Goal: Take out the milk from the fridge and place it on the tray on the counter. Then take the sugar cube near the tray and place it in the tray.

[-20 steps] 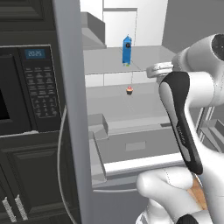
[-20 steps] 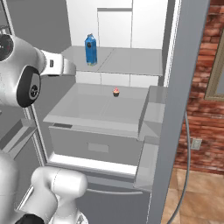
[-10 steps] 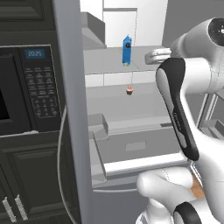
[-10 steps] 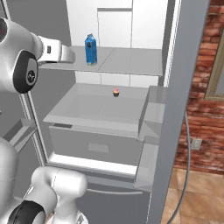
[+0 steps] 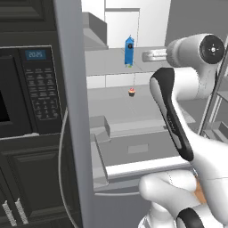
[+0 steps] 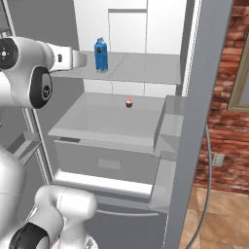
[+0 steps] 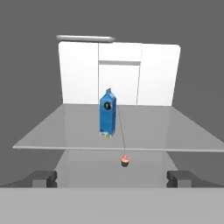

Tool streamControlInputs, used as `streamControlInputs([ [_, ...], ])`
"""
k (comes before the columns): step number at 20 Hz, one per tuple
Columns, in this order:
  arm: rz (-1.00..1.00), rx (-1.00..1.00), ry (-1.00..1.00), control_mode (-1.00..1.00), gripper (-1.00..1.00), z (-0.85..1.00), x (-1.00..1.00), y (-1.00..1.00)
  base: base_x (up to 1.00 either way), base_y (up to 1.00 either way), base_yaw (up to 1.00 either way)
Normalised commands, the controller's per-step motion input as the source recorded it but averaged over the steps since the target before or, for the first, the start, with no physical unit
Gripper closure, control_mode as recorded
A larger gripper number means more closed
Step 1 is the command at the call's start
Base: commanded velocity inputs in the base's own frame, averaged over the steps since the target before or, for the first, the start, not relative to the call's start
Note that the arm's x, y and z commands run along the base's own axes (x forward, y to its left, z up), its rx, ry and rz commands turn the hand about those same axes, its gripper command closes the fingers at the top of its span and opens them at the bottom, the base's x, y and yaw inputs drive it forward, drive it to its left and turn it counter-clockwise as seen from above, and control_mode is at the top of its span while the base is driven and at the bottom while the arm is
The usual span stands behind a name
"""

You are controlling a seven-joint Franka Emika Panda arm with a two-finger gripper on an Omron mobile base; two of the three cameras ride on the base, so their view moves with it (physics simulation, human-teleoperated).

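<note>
Milk (image 5: 129, 50) upright on the fridge's (image 6: 146, 68) upper shelf (image 7: 175, 131), toward the shelf's front half, untouched. Same blue carton shows in the right base view (image 6: 100, 55) and sits dead centre in the hand view (image 7: 107, 114). One level down, small red-topped cupcake (image 5: 132, 92) on the lower shelf, almost directly below the carton in the hand view (image 7: 125, 160). Drawer (image 6: 104, 160) under that, closed. Fridge door (image 5: 73, 111) swung wide open; black microwave (image 5: 26, 95) to its left.

Gripper (image 7: 111, 178): fingertips (image 7: 43, 176) stand at full spread, nothing between them, well short of the carton and about level with the upper shelf edge. In the base views the hand's end (image 5: 153, 55) points at the milk, still apart from it.

Versus a second ago: the arm has risen, with the wrist joint up near shelf height and the forearm less steep. Hand has moved in closer to the carton along the upper shelf. Jaw spread unchanged. Milk and cupcake have not moved; base views have not shifted.
</note>
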Motion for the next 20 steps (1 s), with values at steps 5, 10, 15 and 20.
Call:
streamControlInputs([
  [5, 0.00, 0.00, 0.07, -1.00, -1.00, 0.00, 0.47, 0.04, 0.00, 0.00, 0.00],
  [10, -0.02, 0.00, 0.07, -1.00, -1.00, 0.00, 0.45, 0.12, 0.00, 0.00, 0.00],
  [15, -0.04, 0.00, 0.07, -1.00, -1.00, 0.00, 0.47, 0.11, 0.00, 0.00, 0.00],
  [20, -0.01, 0.00, 0.05, -1.00, -1.00, 0.00, 0.45, 0.01, 0.00, 0.00, 0.00],
])
